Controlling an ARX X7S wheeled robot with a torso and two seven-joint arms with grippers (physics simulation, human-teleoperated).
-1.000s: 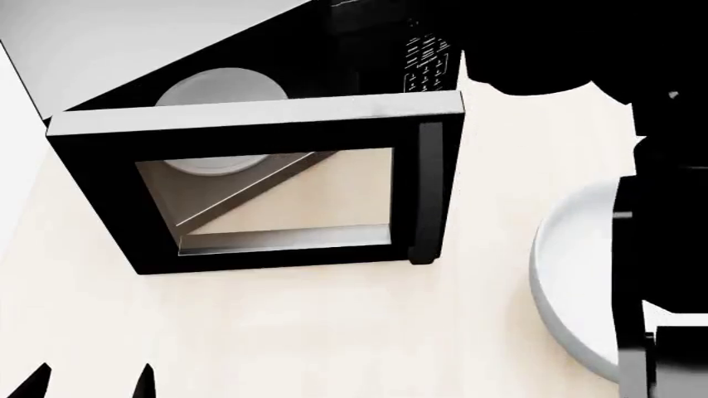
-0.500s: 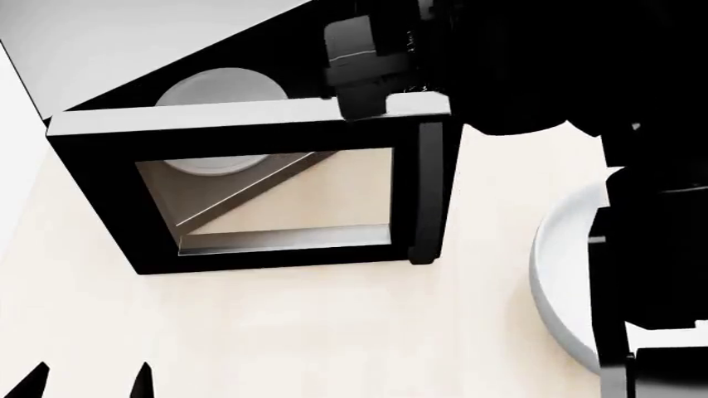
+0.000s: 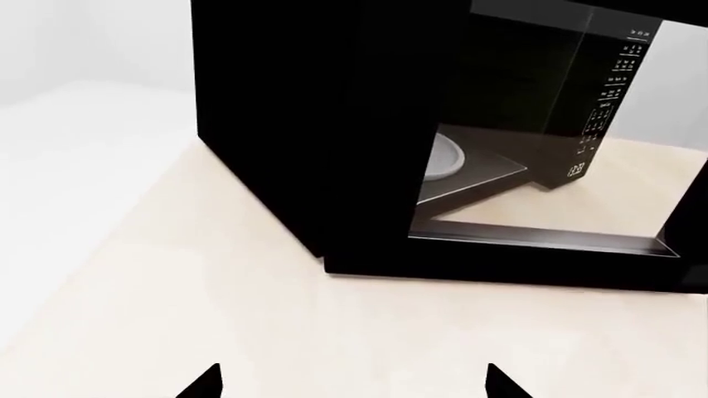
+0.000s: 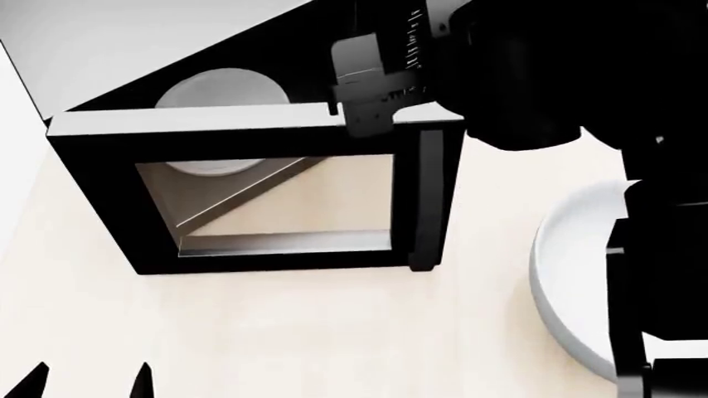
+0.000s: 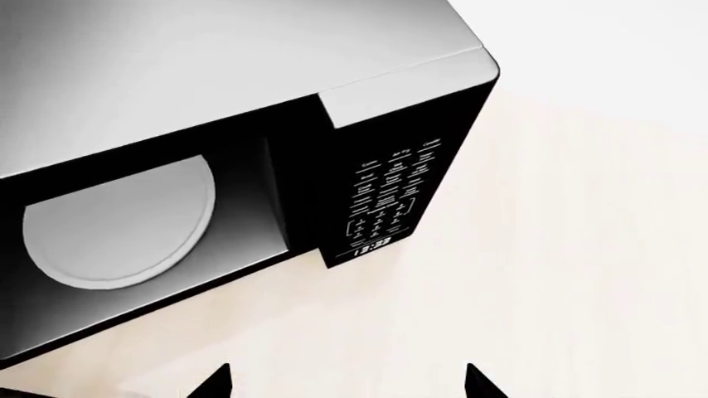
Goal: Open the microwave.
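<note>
1. Compared with half a second ago, the right arm (image 4: 520, 75) is seen a little lower and further right in the head view, and its grey wrist part now covers more of the door's upper corner; one second ago the arm was not over the door at all.
2. The microwave (image 5: 277, 99) is placed on the pale bench (image 4: 277, 332), and its door (image 4: 254, 199) is swung partly open toward the robot, so the turntable plate (image 5: 116, 224) is exposed. The task is judged to be still under way.
3. The right gripper (image 5: 345, 381) is held spread and empty in front of the keypad (image 5: 387, 203), with nothing between its tips. It is probably on its way to the door edge, to open the door further.
4. The left gripper (image 3: 348, 383) is also spread and empty, kept low over the bench in front of the door, apparently only waiting.
5. A white bowl (image 4: 575, 274) is seen on the bench at the right, partly hidden by the arm.
</note>
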